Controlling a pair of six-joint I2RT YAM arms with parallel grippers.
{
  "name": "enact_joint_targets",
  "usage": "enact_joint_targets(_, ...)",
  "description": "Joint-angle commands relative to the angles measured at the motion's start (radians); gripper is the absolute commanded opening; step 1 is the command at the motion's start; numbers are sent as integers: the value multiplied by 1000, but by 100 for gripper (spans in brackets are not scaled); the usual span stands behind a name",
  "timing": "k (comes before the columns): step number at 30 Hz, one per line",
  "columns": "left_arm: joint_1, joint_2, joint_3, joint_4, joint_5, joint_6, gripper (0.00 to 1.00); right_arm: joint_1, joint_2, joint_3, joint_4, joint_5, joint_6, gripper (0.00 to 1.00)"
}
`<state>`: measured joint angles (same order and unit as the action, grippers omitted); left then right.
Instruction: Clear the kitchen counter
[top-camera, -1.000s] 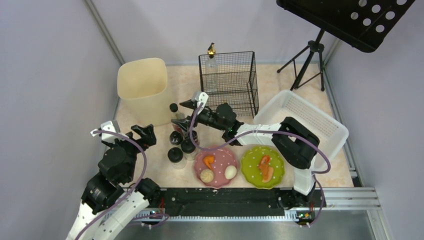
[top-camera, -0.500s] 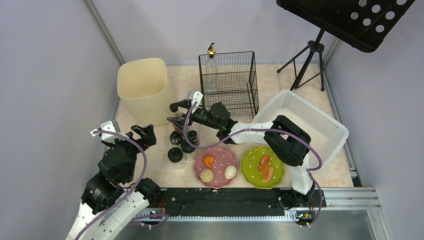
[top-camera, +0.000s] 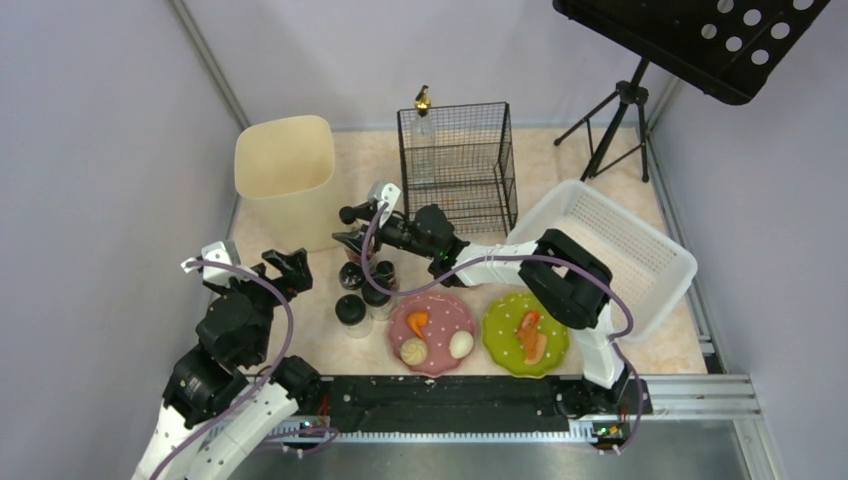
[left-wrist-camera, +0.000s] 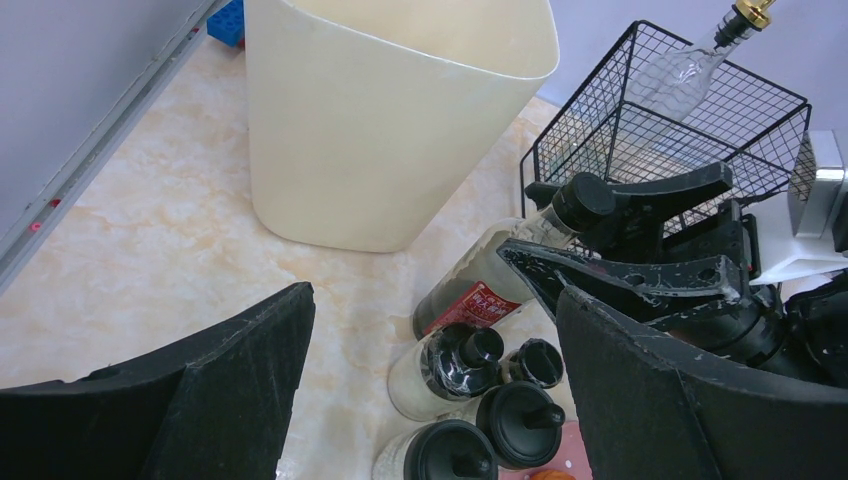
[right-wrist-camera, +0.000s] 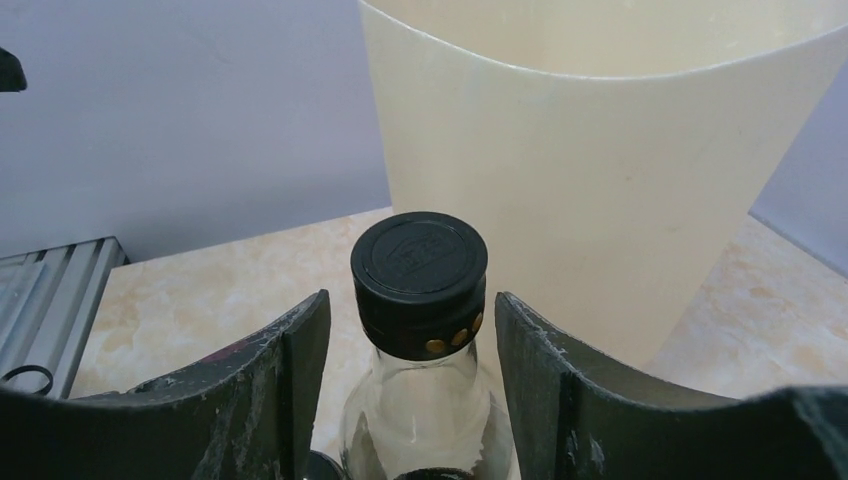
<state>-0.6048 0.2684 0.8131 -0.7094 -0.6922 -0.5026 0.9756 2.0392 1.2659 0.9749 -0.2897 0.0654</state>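
Item: tall black-capped bottle (right-wrist-camera: 419, 262), standing on the kitchen counter (top-camera: 538, 165) just beside the cream bin (top-camera: 285, 170); your right gripper (top-camera: 345, 226) has advanced left and now straddles its neck, unclenched, so grasping looks next; left gripper (top-camera: 287, 268) released, empty.

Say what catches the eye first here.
The right tool, open, straddles a black-capped bottle beside the cream bin, left of centre. At the near edge of the counter sit a pink plate and a green plate, both holding food scraps.
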Motion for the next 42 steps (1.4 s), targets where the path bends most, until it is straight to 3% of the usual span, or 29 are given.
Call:
enact_joint_targets(1,2,0,6,39,9,6,95,16,9,37,25,-6,9,59)
enact_joint_targets(11,2,1,5,41,10,7,95,17,20,49,22,-10,8,24)
enact_joint_targets(15,2,4,4,39,8,9,95,16,16,48,33,-9,9,0)
enact_joint_targets(28,2,7,4,42,7,13,95,23,-47,145,-7,26,-59,0)
enact_joint_targets(42,2,21,1,47,7,19,95,22,-223,191,-108,82,-186,0)
